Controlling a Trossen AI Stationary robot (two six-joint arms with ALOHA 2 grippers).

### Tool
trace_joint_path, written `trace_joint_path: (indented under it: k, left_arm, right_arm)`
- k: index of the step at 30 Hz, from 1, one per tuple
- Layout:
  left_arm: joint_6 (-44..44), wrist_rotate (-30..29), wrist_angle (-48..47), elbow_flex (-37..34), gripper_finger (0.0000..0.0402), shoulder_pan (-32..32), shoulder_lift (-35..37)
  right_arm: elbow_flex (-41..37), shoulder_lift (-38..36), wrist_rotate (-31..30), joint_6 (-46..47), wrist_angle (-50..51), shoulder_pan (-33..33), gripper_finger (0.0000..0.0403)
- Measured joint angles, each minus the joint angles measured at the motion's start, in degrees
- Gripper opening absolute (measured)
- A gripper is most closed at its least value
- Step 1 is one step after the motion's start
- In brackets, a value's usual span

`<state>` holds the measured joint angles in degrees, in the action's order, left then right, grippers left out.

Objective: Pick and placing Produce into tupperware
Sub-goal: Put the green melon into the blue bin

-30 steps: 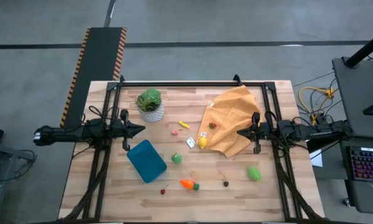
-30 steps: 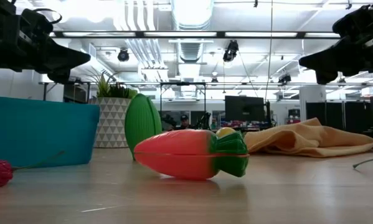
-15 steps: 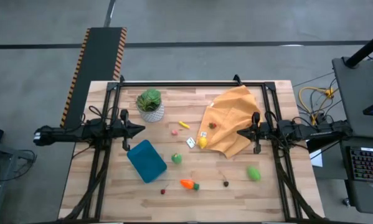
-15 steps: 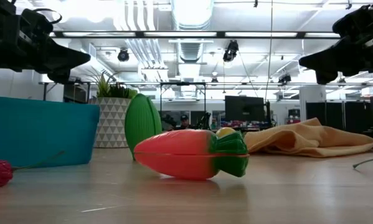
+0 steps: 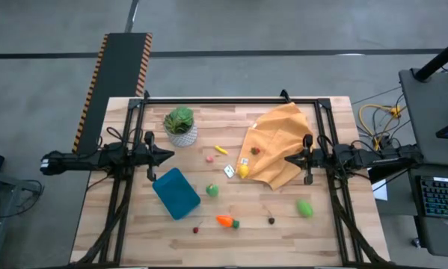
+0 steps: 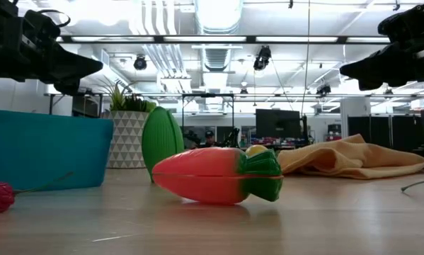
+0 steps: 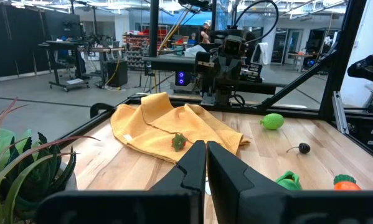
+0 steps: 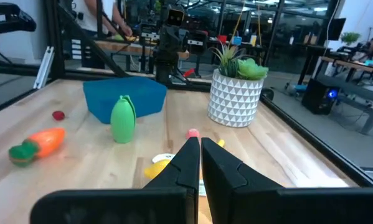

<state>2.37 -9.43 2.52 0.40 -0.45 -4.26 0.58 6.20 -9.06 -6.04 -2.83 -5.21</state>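
Two arms: both wait above the counter (image 5: 134, 232), one at each side, neither holding anything.
Left gripper (image 5: 169, 155): left of centre in the high view, above the upper corner of the tub; its fingers (image 7: 189, 168) are pressed together, tips pointing toward the cloth.
Right gripper (image 5: 288, 158): right of centre in the high view, over the right edge of the cloth; its fingers (image 8: 189, 158) are pressed together with nothing between them.
Tub (image 5: 176, 193): teal, shallow, lying at an angle in the lower left part of the counter; nothing shows inside it.
Carrot (image 5: 225, 221): orange with a green top, lower centre of the high view, lying on its side just right of the tub's lower end; it fills the middle of the low view.
Green piece (image 5: 212, 190): standing just right of the tub.
Lime-green piece (image 5: 305, 208): lower right of the counter, well apart from the tub.
Yellow piece (image 5: 243, 171): at the lower left edge of the cloth.
Small bits: a yellow stick (image 5: 221, 149) and a pink piece (image 5: 209, 158) near the centre, a red cherry (image 5: 196, 229) lower left of the carrot, a dark one (image 5: 271, 220) to its right.
Cloth (image 5: 277, 142): orange, rumpled, upper right of the counter, with a small red and green piece (image 5: 255, 150) on it.
Plant (image 5: 180, 125): in a white patterned pot, upper left, above the tub.
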Motion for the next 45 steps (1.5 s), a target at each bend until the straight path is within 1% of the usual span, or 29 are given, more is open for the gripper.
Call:
trace_joint_path:
  k: [8, 12, 35, 40, 45]
  left_arm:
    - [0.00, 0.00, -0.01, 0.01, 0.0000, 0.00, 0.01]
    - [0.00, 0.00, -0.01, 0.01, 0.0000, 0.00, 0.01]
    - [0.26, 0.02, 0.00, 0.02, 0.0000, -0.02, 0.01]
    - [0.24, 0.02, 0.00, 0.02, 0.0000, -0.01, 0.01]
    - [0.24, 0.00, 0.00, 0.02, 0.0000, 0.00, -0.01]
  right_arm:
    - [0.00, 0.00, 0.00, 8.32, 0.00, 0.00, 0.0009]
    - [0.00, -0.02, 0.00, 10.31, 0.00, 0.00, 0.0009]
    - [0.00, 0.00, 0.00, 10.58, -0.55, 0.00, 0.0009]
    - [-0.01, -0.02, 0.01, 14.19, -0.67, 0.00, 0.0009]
    - [0.00, -0.02, 0.02, 13.44, -0.96, 0.00, 0.0009]
